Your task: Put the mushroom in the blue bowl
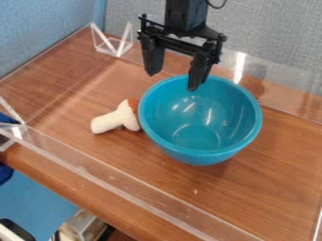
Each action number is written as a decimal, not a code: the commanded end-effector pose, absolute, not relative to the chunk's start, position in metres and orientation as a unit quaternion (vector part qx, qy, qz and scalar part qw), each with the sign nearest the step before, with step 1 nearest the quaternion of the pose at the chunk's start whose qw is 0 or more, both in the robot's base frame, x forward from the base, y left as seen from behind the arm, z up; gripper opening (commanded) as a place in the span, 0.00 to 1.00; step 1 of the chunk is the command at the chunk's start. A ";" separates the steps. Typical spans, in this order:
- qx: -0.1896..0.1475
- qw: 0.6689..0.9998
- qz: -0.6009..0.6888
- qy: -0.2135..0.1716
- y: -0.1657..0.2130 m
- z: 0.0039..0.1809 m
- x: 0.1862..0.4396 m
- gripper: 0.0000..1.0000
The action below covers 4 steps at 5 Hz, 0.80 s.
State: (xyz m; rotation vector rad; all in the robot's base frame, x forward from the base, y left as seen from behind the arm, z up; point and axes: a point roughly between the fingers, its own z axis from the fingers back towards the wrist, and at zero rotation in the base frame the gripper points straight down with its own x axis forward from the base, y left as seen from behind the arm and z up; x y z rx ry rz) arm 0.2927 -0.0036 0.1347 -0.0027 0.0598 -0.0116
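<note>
A wooden table (75, 89) with a reddish-brown grain fills most of the view. A low clear plastic barrier (113, 174) runs along the table's edges, with a triangular clear bracket (116, 40) at its far corner. Behind the table stands a blue-grey textured wall (51, 24). Soft light glints on the tabletop.

Nothing here can be read: no lettering, label, brand mark or number shows on anything in view, as far as this small picture lets me see
</note>
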 end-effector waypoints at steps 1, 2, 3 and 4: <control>-0.002 0.999 -0.006 0.038 -0.010 0.133 0.293 1.00; -0.001 0.999 -0.025 0.045 0.006 0.133 0.279 1.00; 0.001 0.998 -0.038 0.042 0.027 0.140 0.266 1.00; 0.007 0.999 -0.018 0.044 0.048 0.141 0.252 1.00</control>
